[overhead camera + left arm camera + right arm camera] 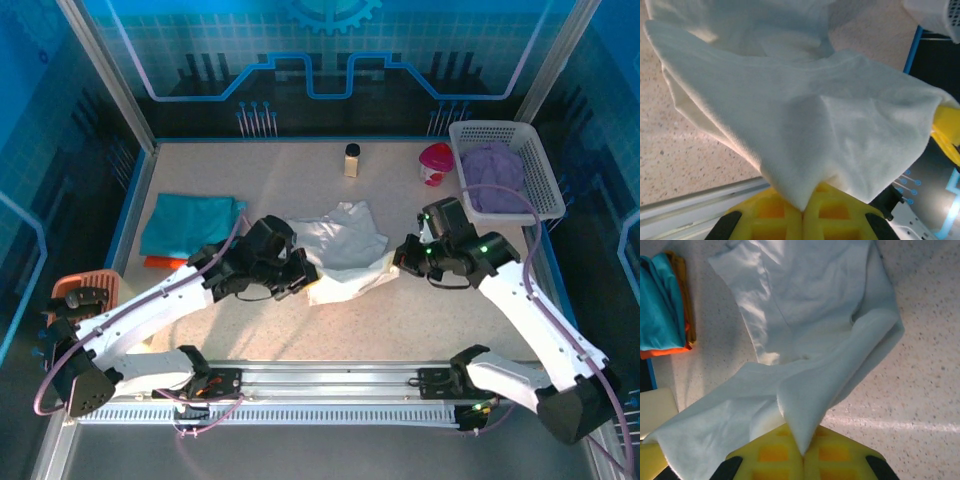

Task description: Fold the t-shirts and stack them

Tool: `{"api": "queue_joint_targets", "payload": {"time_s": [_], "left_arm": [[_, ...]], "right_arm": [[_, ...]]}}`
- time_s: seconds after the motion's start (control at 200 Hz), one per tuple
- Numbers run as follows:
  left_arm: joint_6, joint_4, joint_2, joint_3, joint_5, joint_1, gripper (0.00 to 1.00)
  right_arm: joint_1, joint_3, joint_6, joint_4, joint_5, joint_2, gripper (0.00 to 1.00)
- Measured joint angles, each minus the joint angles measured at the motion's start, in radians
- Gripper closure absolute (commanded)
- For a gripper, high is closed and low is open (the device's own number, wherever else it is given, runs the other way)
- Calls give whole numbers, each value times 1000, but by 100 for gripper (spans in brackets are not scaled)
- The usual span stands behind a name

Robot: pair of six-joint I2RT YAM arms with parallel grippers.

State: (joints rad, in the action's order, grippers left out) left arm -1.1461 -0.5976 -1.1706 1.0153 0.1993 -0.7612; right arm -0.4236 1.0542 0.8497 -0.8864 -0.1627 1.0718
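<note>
The large white t-shirt point(345, 248) lies crumpled mid-table, its near edge lifted between both grippers. My left gripper point(305, 276) is shut on a corner of the white cloth point(805, 130), which fans out from the closed yellow fingers point(775, 220); the gripper's tip point(803, 212) pinches the fabric. My right gripper point(400, 258) is likewise shut on another corner of the white t-shirt point(810, 315), pinched at its tip point(803, 455). The teal t-shirt point(190, 222) lies folded at the left on top of the orange t-shirt point(163, 263); the teal t-shirt point(660, 305) and the orange t-shirt's edge point(665, 351) also appear in the right wrist view.
A white mesh basket point(490, 127) at the back right holds purple cloth point(497, 175). A small bottle point(352, 160) and a pink cup point(435, 163) stand at the back. A salmon-coloured ribbed object point(85, 288) sits at the left edge.
</note>
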Motion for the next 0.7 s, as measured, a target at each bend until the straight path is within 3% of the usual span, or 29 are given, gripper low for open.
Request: {"api": "queue_joint_targets", "payload": {"time_s": [0.26, 0.695], "left_arm": [[40, 13, -62, 32, 60, 84, 100], [27, 134, -100, 0, 129, 120, 100]], "right_arm": [[58, 101, -77, 5, -48, 122, 100], [85, 138, -119, 51, -87, 246, 100]]}}
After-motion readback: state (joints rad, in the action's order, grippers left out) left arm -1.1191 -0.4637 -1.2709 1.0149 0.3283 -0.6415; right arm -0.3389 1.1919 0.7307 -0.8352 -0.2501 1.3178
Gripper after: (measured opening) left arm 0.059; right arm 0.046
